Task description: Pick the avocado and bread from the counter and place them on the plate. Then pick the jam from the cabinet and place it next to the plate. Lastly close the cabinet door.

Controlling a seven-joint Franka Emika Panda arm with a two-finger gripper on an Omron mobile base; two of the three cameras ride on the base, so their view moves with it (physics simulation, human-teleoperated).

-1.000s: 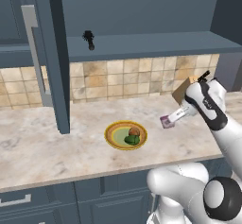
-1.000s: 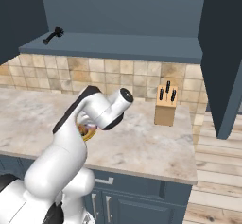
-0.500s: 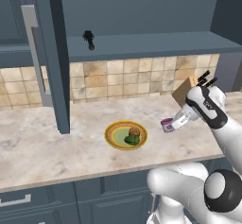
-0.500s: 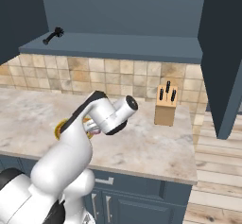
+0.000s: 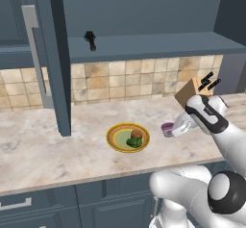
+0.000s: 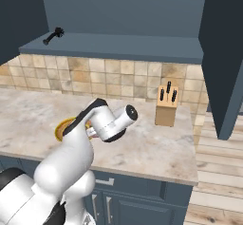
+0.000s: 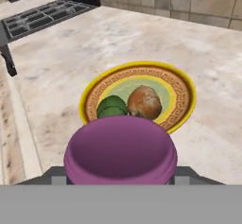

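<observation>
My gripper (image 5: 173, 129) is shut on the pink-purple jam (image 5: 167, 129) jar, low over the counter (image 5: 72, 159) just right of the plate (image 5: 115, 132). Whether the jar touches the stone I cannot tell. In the hand view the jam (image 7: 120, 154) sits between the dark fingertips (image 7: 53, 174), with the yellow-rimmed plate (image 7: 182, 83) beyond it. On the plate lie the dark green avocado (image 7: 111, 107) and the brown bread (image 7: 144, 101), side by side; from the left base they are avocado (image 5: 134, 143) and bread (image 5: 136, 134). The cabinet door (image 5: 53, 54) stands open at the left.
A slim black object (image 5: 90, 40) lies on the cabinet shelf (image 5: 153, 44). A wooden knife block (image 5: 194, 90) stands by the tiled wall behind the arm. A stove grate (image 7: 42, 12) lies far left along the counter. The other cabinet door (image 6: 223, 58) hangs open at the right.
The arm has come down a little with the jam, bringing the jar closer to the counter and slightly nearer the plate. The grip has stayed the same.
</observation>
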